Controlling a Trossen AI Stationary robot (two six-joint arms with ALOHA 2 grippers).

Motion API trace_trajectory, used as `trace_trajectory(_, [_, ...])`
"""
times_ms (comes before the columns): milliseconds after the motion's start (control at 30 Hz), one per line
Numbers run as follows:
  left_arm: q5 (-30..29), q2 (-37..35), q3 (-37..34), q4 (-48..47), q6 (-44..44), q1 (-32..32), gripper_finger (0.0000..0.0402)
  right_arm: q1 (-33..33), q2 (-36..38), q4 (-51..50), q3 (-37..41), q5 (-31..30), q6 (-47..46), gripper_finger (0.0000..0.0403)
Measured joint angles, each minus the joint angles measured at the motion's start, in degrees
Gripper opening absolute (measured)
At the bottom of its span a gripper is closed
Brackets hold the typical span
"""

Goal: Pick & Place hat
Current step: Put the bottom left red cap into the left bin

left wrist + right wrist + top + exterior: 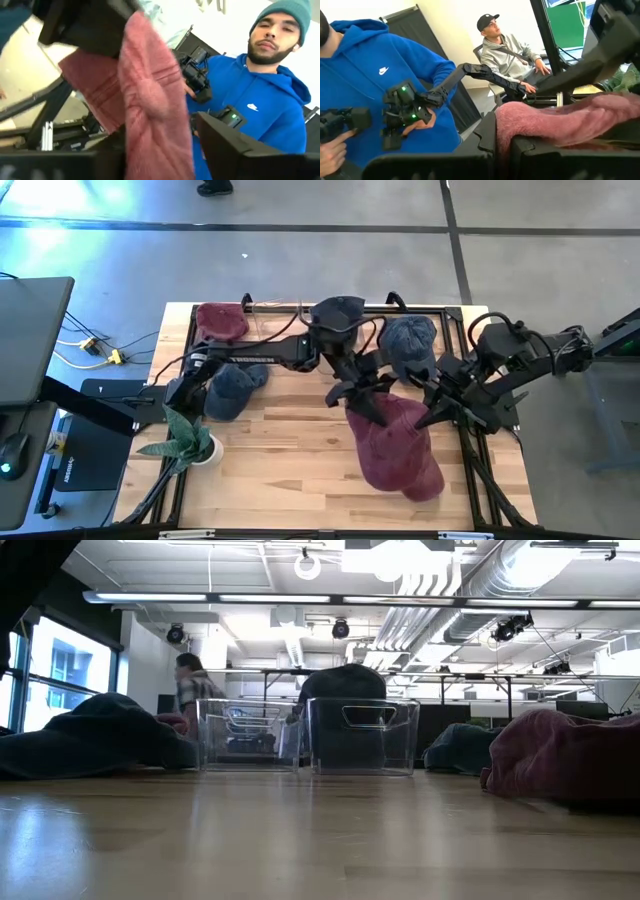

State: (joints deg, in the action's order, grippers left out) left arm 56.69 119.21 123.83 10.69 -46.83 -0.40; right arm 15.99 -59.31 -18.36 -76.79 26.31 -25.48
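A maroon hat [395, 445] is spread out above the table's right of middle, between my two grippers. My left gripper [365, 388] reaches in from the left and is closing on the hat's upper left part. From the right, my right gripper [437, 408] is shut on its upper right edge. In the low view another maroon hat [565, 765] shows as a mound whose underside lies on the table top. Both wrist views show pink cloth between dark fingers. My left gripper is closing on a thick fold of the maroon hat [150, 105] between its two fingers [235, 145], coming about level from the table's left. The cloth hangs on past the fingers. How many layers it has I cannot tell. My right gripper holds the hat's edge [520, 125] between its shut fingers [485, 140], coming about level from the table's right. The cloth runs off sideways from the hold as a long, fairly flat band. The hat's lower part hangs clear of the table.
Two clear bins [250, 735] [365, 735] stand at the far edge, one under a dark hat [335, 310]. Also on the table: a red hat [220, 320], a dark blue hat [235, 388], a blue hat [410, 340], a small plant [190, 442]. People show beyond the table.
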Motion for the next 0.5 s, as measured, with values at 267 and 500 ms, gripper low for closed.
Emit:
trace_trajectory(267, [4.90,0.10,-0.04,2.47,-3.54,0.08,0.0012,0.14,-0.03,-1.30,0.00,0.87,-0.18,0.0006])
trace_trajectory(500, [6.80,0.10,-0.04,15.71,-10.39,0.56,0.0020,0.63,-0.33,-0.11,0.00,2.64,-2.40,0.0014])
